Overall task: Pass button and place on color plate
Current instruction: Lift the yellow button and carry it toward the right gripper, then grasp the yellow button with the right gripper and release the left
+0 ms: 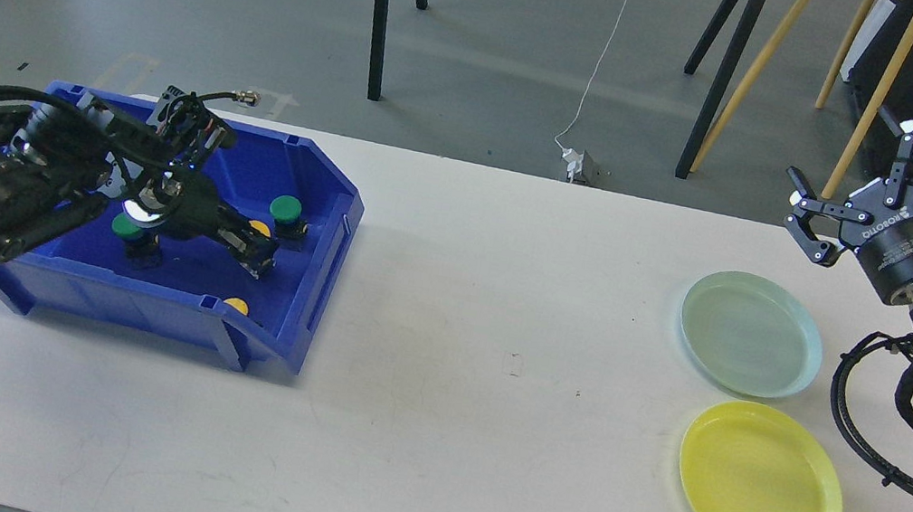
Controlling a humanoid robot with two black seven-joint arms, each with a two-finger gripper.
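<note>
My left gripper (259,250) reaches down into the blue bin (317,271) at the table's left. Its fingers are closed around a yellow button (259,228), which is partly hidden by them. A green button (285,209) stands just behind it. Another green button (126,227) sits under my left wrist, and a second yellow button (235,305) lies by the bin's front wall. My right gripper (840,147) is open and empty, held in the air above the table's far right edge. The pale green plate (751,335) and the yellow plate (761,483) lie below it.
The white table (490,390) spans the view between the bin and the plates. Stand legs (380,15) and wooden poles (755,74) rise from the floor behind the table. A white cable with a plug (576,163) lies at the back edge.
</note>
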